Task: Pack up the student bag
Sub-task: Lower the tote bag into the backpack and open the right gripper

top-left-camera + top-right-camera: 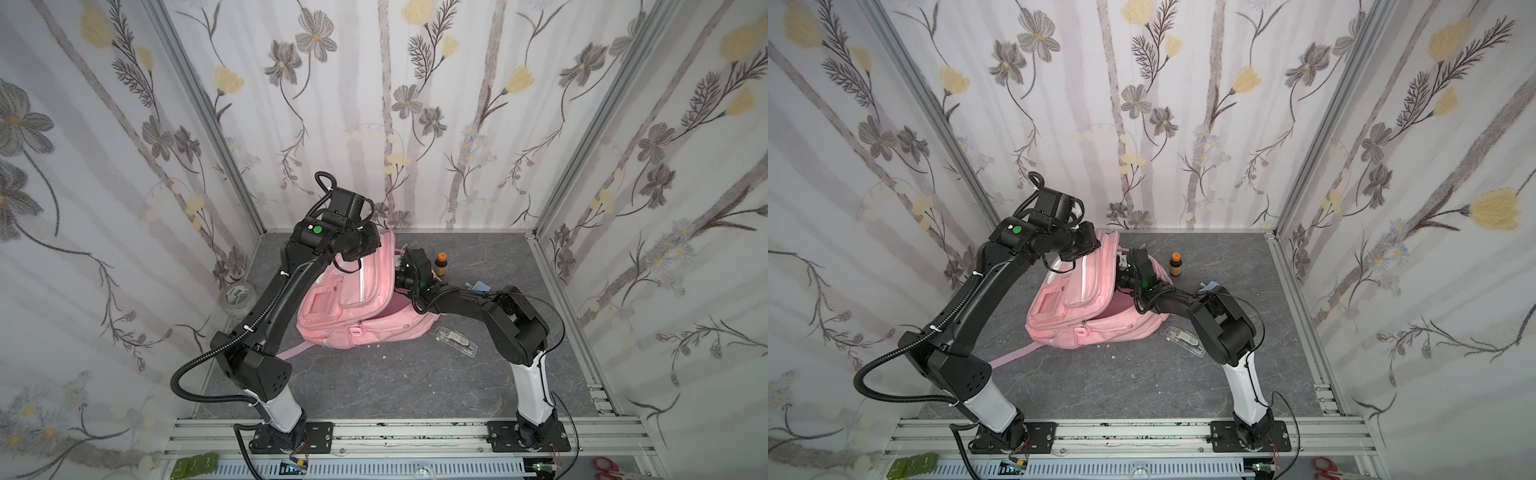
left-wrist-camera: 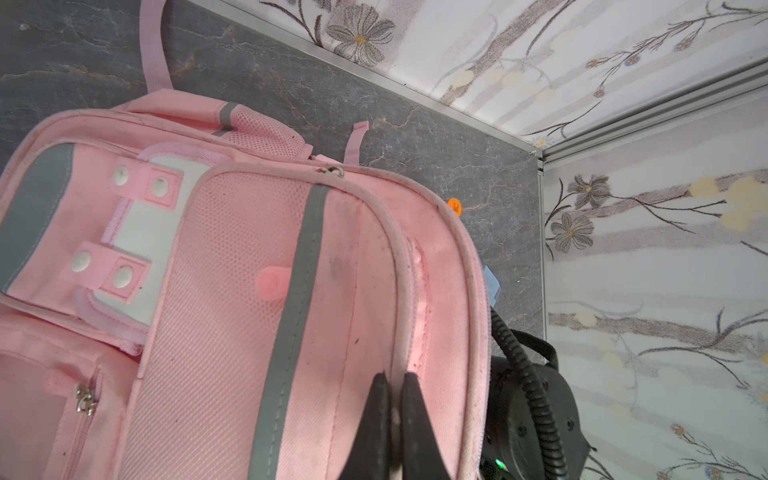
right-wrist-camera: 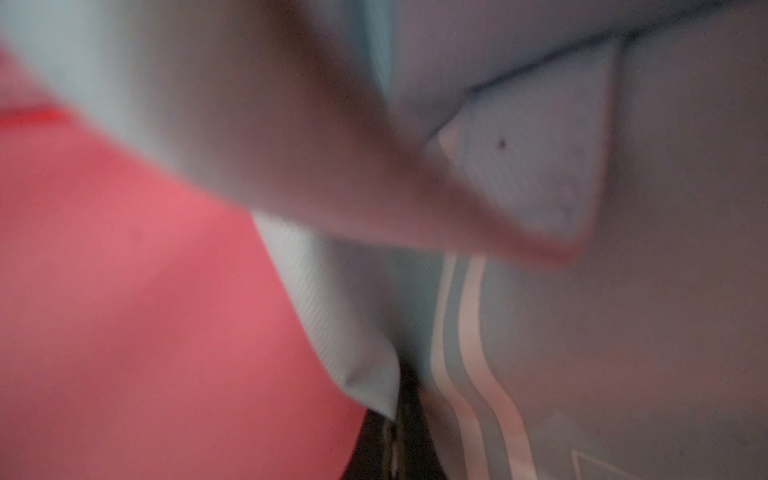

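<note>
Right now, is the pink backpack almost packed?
Not nearly. Done: the student bag is open, its flap held up by the left gripper, shut on the edge. In hand: the right gripper is inside, shut, beside pale blue fabric; whether it holds it is unclear. Left: the brown bottle and clear packet sit outside the bag.

The left arm (image 1: 282, 291) is arching high over the student bag (image 1: 345, 307), with the left gripper (image 2: 395, 378) pinching the bag's raised flap edge (jaws nearly touching). The right arm (image 1: 478, 301) is reaching low into the bag's opening, with the right gripper (image 3: 402, 411) closed and mostly hidden.
</note>
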Robot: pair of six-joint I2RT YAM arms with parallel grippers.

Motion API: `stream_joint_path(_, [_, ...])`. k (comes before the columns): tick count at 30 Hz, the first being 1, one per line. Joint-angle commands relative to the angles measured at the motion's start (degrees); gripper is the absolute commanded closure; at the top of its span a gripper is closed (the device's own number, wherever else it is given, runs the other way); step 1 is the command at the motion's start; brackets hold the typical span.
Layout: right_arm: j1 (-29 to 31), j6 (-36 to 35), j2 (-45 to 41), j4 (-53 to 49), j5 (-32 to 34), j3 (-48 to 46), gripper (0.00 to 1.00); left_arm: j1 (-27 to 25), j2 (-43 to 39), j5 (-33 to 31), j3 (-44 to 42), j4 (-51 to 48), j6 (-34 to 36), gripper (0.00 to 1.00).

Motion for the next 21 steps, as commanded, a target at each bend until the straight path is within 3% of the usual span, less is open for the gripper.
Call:
stream_joint_path(1, [-1.5,-11.5,0.2,-10.5,-2.7,3.7,0.95,-0.1,-0.2,2.2,1.8,4.8,2.1,1.0])
stream_joint_path(3, [-3.5,-19.2,-1.1,-18.0,-2.6,5.4,0.76,0.0,-0.5,0.9,1.8,3.9,2.9,1.0])
stream_joint_path(6, [-6.9,-30.2,-3.2,-29.3,-4.3,7.2,0.66,0.1,-1.5,-0.8,0.3,3.3,3.9,1.0])
stream_joint_path(10, [-9.7,-40.3,-8.5,-37.8,-2.4,4.0,0.59,0.7,-3.6,-1.2,-4.4,5.5,3.3,1.0])
stream_joint_path(16, [-10.1,-46.5,-10.8,-42.8,0.6,2.0,0.57,1.1,-4.5,-0.7,-6.9,6.6,2.7,1.0])
stream_joint_path(21, [-9.2,-52.2,-9.4,-50.0,5.7,6.2,0.56,1.2,-4.1,-0.8,-6.8,6.7,2.6,1.0])
